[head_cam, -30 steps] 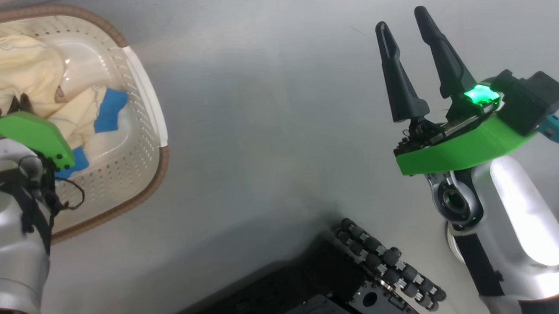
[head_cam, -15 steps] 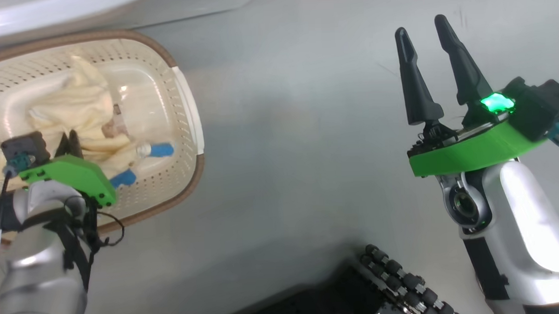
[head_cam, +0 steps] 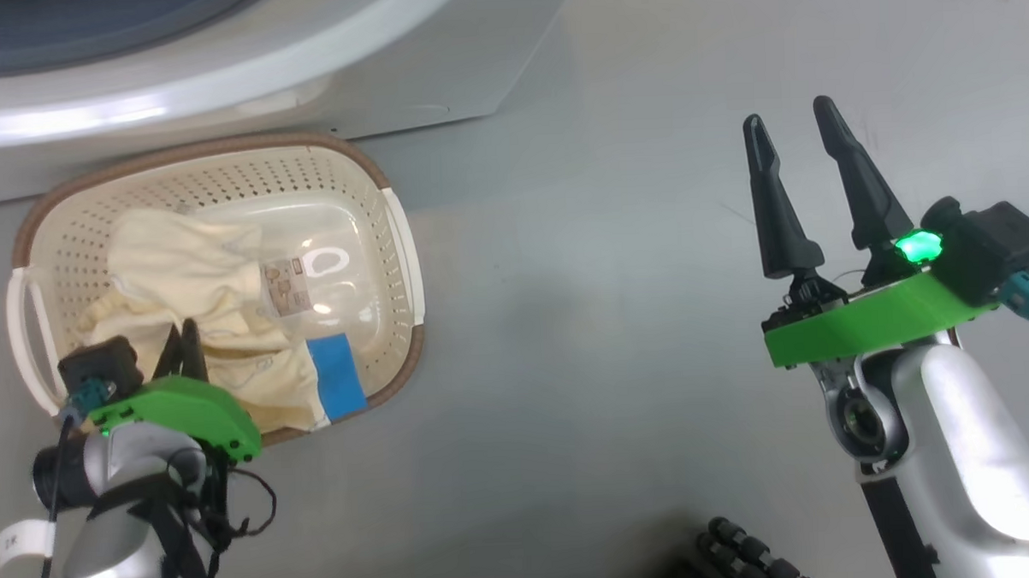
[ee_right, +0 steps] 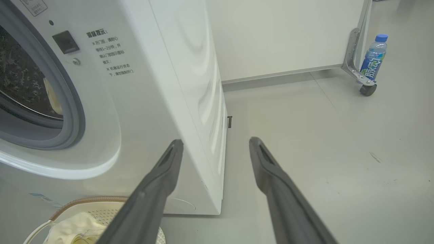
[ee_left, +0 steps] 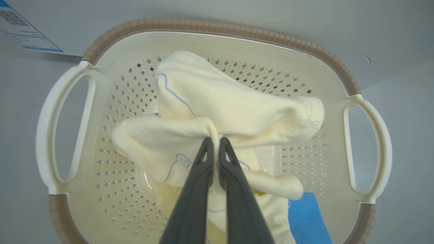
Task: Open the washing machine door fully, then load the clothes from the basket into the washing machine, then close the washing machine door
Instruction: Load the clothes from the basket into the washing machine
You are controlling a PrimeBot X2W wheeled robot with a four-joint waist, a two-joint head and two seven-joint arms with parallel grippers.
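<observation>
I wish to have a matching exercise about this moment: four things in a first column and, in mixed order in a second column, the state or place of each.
Column A
1. left gripper
2. right gripper
3. basket
4. bottle

Column B
a. open, holding nothing
b. upright on the floor, beside a caster wheel
c. shut on the clothes
d. on the floor, in front of the washing machine

Pairs: 1-c, 2-a, 3-d, 4-b
</observation>
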